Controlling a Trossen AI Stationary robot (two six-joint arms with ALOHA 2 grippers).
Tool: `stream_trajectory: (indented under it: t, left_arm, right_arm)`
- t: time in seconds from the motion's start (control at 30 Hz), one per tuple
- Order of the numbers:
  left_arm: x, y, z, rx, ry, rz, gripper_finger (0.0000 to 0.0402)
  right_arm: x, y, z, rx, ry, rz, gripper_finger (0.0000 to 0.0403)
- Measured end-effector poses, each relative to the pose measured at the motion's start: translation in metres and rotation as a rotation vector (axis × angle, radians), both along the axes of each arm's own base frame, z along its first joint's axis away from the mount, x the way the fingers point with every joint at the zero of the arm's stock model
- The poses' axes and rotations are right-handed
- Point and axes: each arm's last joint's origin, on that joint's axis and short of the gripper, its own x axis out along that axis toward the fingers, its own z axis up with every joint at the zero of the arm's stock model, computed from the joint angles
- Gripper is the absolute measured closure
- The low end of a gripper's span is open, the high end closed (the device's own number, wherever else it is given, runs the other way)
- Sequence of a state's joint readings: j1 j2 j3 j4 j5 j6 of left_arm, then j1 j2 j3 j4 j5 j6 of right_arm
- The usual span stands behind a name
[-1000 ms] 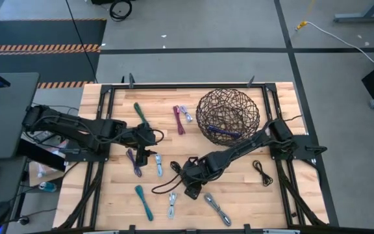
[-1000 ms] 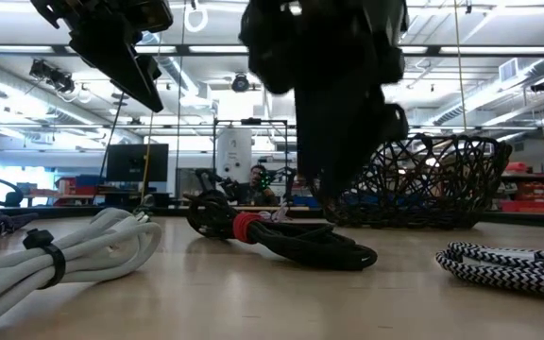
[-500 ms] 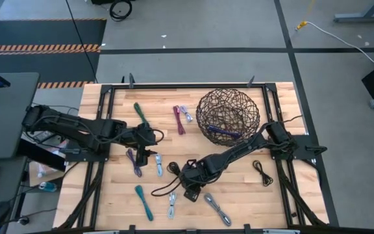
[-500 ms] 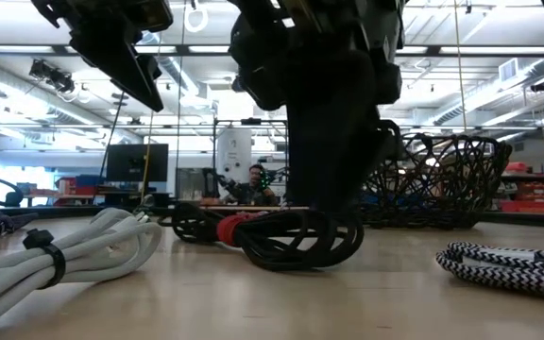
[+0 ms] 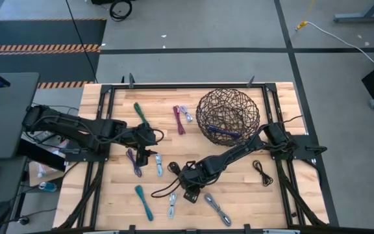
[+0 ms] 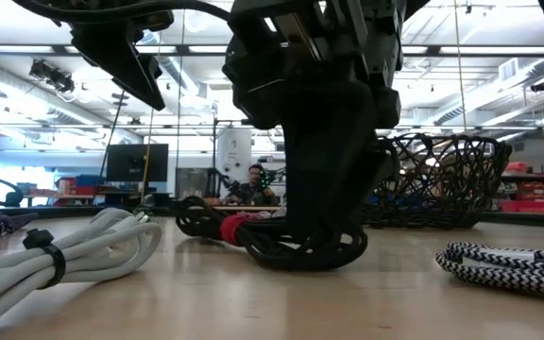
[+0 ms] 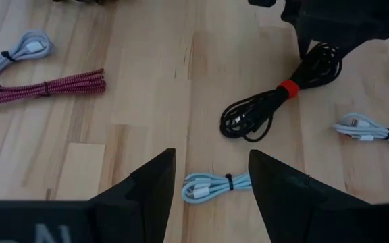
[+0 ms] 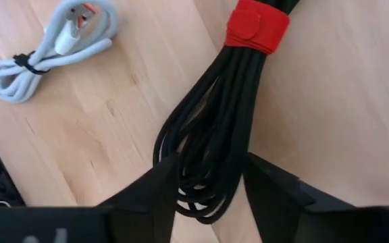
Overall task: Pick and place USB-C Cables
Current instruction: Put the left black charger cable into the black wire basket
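Right wrist view: right pincer (image 8: 209,177) straddles the black cable (image 8: 215,135) lengthwise, fingers not clamped.

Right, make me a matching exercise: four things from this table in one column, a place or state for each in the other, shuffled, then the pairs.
Things
1. black cable with red tie
2. maroon cable
3. wire-mesh basket
4. left hand

Places or states
A. holds a purple cable
B. open, hovering above a light blue cable
C. between the right hand's fingers
D. lying beside a white cable, left of the basket

Pairs: 1-C, 2-D, 3-A, 4-B
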State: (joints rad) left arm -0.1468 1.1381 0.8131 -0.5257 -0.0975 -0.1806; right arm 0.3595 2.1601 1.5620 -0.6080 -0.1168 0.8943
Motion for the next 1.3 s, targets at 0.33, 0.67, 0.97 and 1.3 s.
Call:
stream_trajectory:
  t: [0.33,0.67,0.97,1.3]
  left_arm:
    - [0.0,0.0,0.0,-0.012,0.001,0.014,0.0207]
    - [0.0,0.0,0.0,-0.012,0.0,0.013,0.0209]
    - [0.0,0.0,0.0,-0.013,-0.003,0.014,0.0209]
    - [0.001,0.0,0.001,-0.014,-0.012,0.013,0.0209]
  right_arm:
    - [0.0,-0.001,0.0,-0.031,-0.011,0.012,0.0384]
    - [-0.004,-0.007,0.039,-0.096,-0.002,0.039,0.0385]
    - [-0.051,-0.044,0.147,-0.326,0.035,-0.005,0.0385]
    - [-0.126,-0.106,0.219,-0.455,0.108,-0.038,0.0385]
